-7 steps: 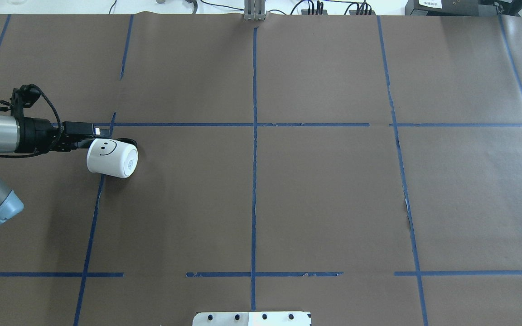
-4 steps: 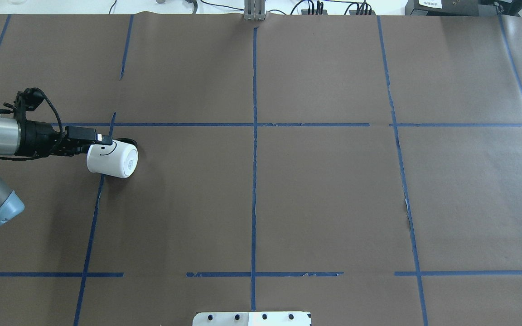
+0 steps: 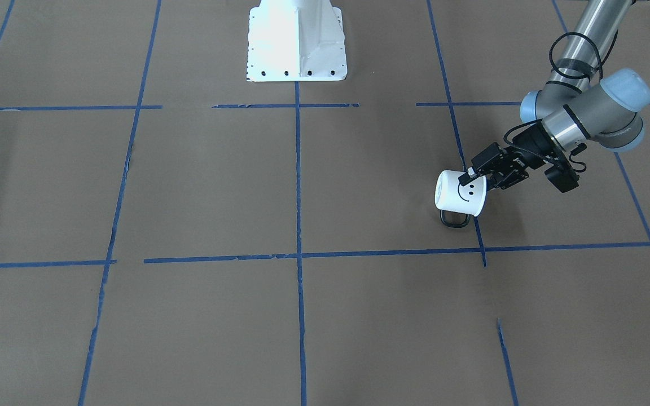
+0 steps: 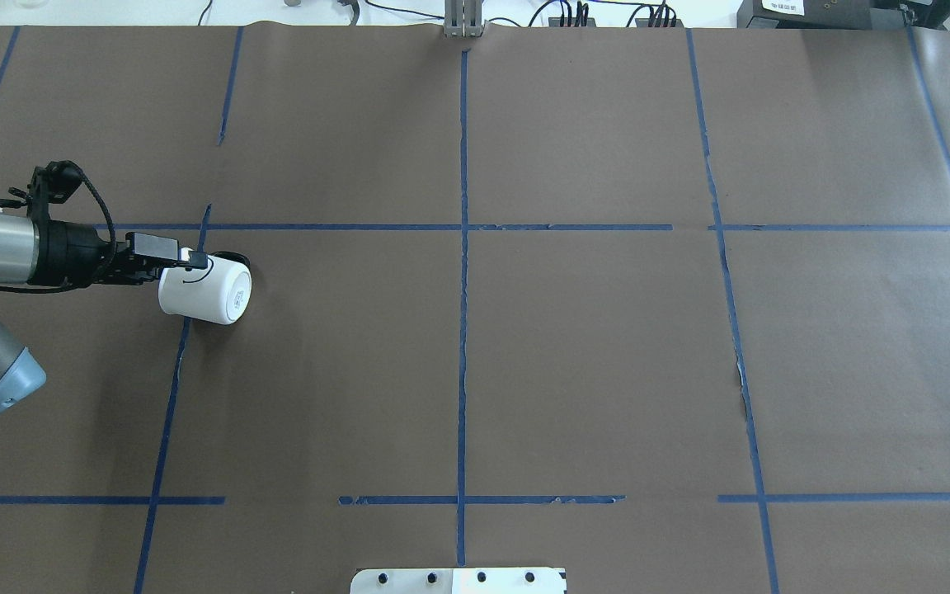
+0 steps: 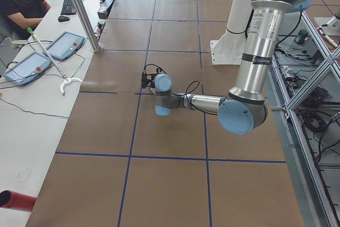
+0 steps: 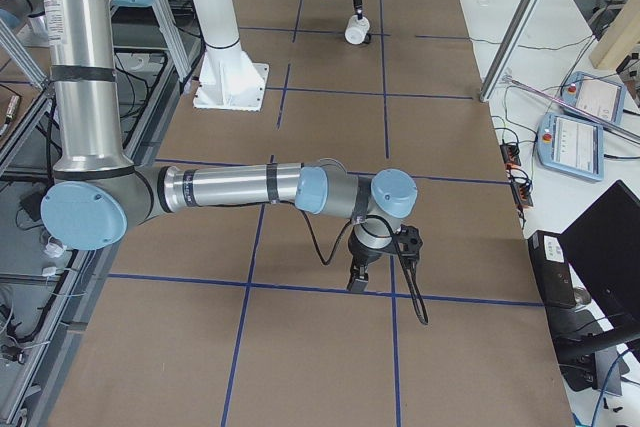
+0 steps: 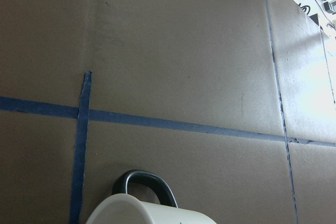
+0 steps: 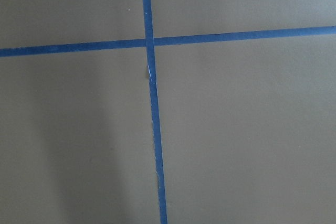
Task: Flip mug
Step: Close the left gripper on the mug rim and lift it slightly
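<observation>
Small white enamel mug with black smiley face (image 4: pixel 203 289) being seen lying on side on brown paper-covered counter with blue tape grid (image 4: pixel 574 355), at 9 o'clock in overhead view. Mouth being turned toward 9 o'clock, base toward 3 o'clock; black loop handle (image 4: pixel 232 257) at mug's 12 o'clock. Left tool (image 4: pixel 188 260) being held at mug's mouth, one finger (image 3: pixel 468 176) being laid over smiley wall; whether clamped cannot be told. Right tool (image 6: pixel 357 282) being pointed down at counter, well apart from mug; state cannot be told.

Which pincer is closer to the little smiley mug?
Left. The left pincer is right at the mug, over its smiley side. The right pincer hangs over the table far off, toward the opposite end.
</observation>
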Controlling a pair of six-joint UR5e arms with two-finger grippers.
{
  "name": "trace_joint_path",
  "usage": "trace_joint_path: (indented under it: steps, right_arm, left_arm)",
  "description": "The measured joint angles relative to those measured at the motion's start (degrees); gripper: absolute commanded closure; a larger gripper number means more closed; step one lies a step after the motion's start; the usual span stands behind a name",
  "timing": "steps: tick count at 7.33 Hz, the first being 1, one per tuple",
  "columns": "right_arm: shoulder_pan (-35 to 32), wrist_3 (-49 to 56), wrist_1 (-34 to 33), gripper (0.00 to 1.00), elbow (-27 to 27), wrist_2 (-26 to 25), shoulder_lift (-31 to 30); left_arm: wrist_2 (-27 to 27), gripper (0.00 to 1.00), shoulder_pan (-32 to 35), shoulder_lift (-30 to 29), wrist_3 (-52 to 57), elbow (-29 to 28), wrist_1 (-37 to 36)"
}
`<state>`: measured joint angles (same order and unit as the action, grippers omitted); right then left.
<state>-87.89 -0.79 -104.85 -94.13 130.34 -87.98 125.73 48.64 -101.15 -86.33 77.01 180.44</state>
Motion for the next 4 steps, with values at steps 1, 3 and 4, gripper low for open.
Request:
trace_joint_path:
  steps: [1,3,4]
  right_arm:
    - [0.00,0.00,0.00,0.00,0.00,0.00,0.00]
    - [0.00,0.00,0.00,0.00,0.00,0.00,0.00]
    - [0.00,0.00,0.00,0.00,0.00,0.00,0.00]
  left_arm:
    - [0.02,0.39,-0.02,-0.10,-0.06,0.19,-0.04]
    - [0.02,0.63,-0.03,-0.33,-0.29,0.61,-0.13]
    - [-0.05,0.74,-0.16,-0.42,-0.74,0.88,-0.13]
